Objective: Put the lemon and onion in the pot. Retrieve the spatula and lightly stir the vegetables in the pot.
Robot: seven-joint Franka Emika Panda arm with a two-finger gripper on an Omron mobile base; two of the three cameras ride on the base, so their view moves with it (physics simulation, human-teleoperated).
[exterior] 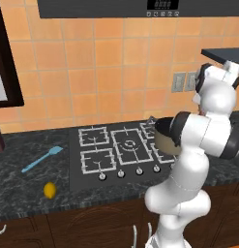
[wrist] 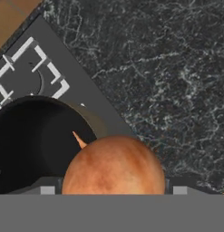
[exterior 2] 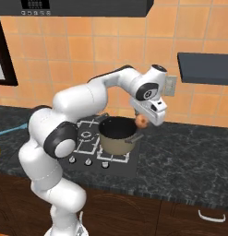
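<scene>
Onion (exterior 2: 141, 121), round, mottled orange-brown, pinched between the spread jaws, hanging just above the pot (exterior 2: 116, 136) at its right rim; the dark opening lies beside and below it. Pot squat, tan-sided, on the stove (exterior: 116, 150). Lemon (exterior: 50, 190) and slim blue spatula (exterior: 42, 159) lie well apart on the speckled desk (exterior 2: 189, 156).

The squat tan-sided pot (exterior 2: 117, 135) sits on the right end of the black gas stovetop (exterior 2: 90, 144), at the centre of the right base view. The round orange-brown onion (exterior 2: 141, 121) hangs above the pot's right rim. In the left base view, the slim light-blue spatula (exterior: 42, 159) lies on the dark stone counter (exterior: 29, 181) at left, with the yellow oval lemon (exterior: 50, 190) below it, near the counter's front edge.
</scene>
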